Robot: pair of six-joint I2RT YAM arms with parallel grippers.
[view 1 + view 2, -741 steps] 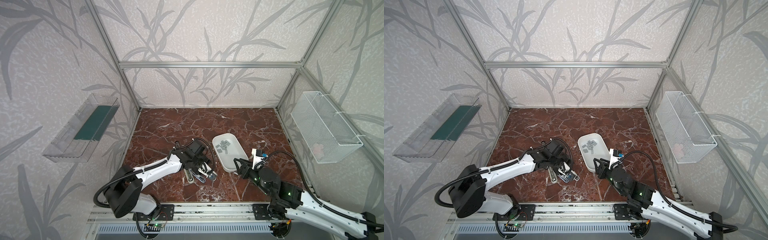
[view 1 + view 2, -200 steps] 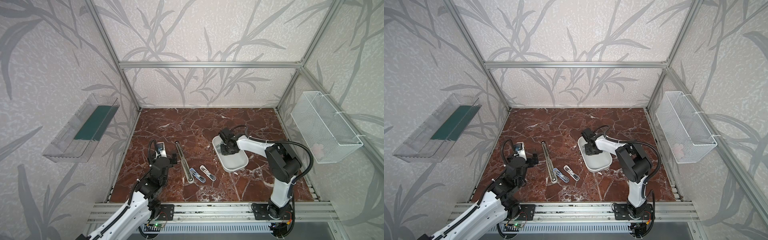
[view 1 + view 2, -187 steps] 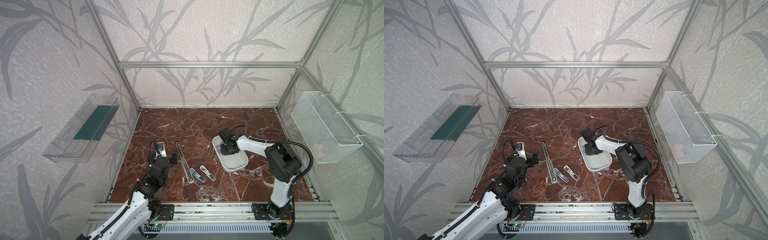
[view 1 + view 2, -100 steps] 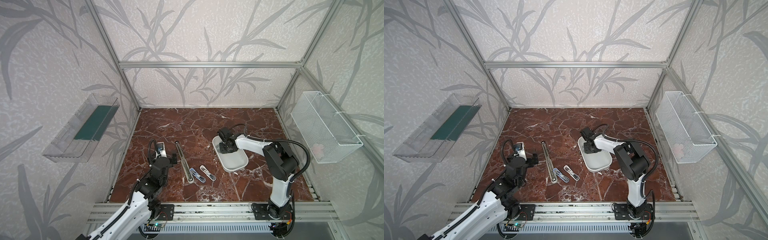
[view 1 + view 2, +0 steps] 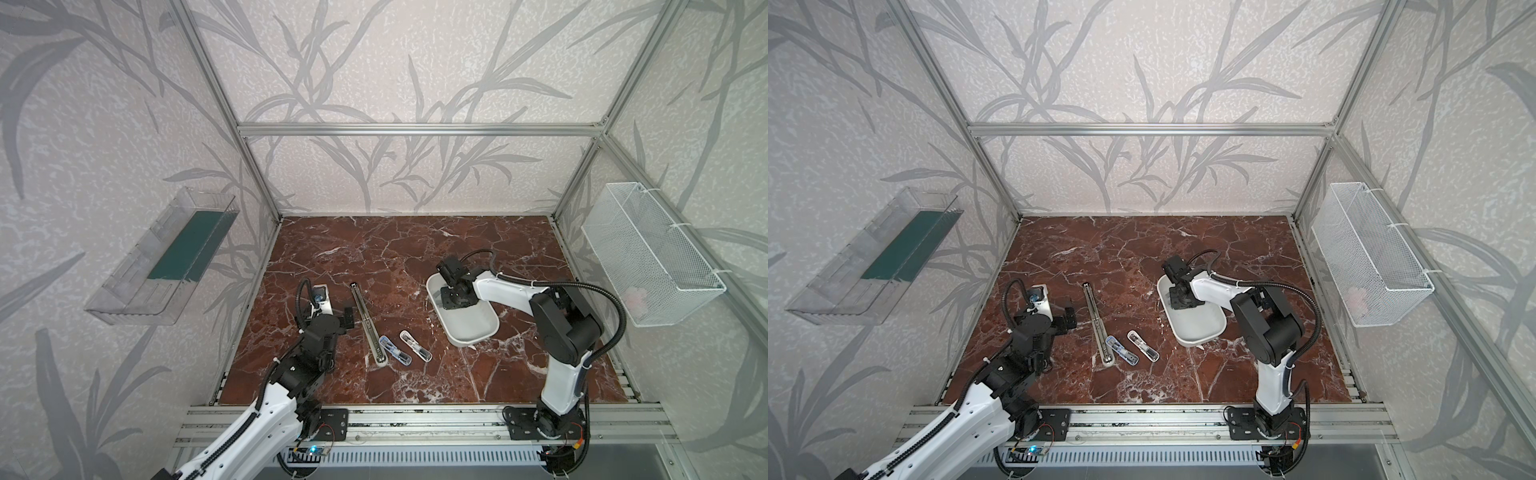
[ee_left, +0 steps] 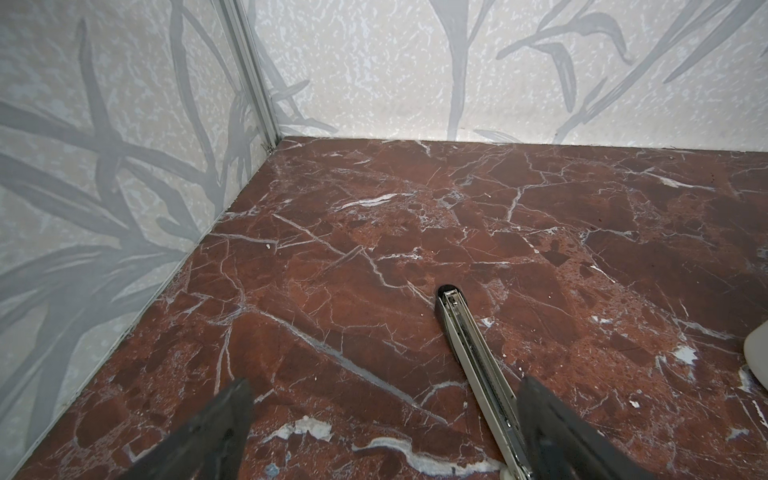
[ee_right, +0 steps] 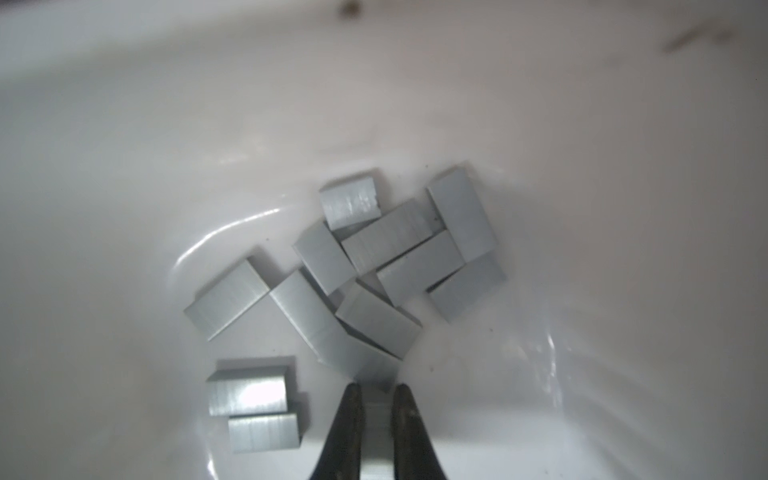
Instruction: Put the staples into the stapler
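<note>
Right gripper (image 7: 377,399) pinches one staple strip (image 7: 376,419) in the tray (image 7: 124,145), far end; other staples (image 7: 399,245) heaped just ahead. Left gripper (image 6: 386,424) wide open beside stapler (image 6: 465,332).

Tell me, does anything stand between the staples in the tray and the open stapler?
Nothing visible does: bare floor separates the white tray from the stapler's rail. The right gripper is shut on one staple strip.

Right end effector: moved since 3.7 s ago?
Yes. The right end effector went from just outside the white tray's near edge into its far end, where it pinches a staple strip.
</note>
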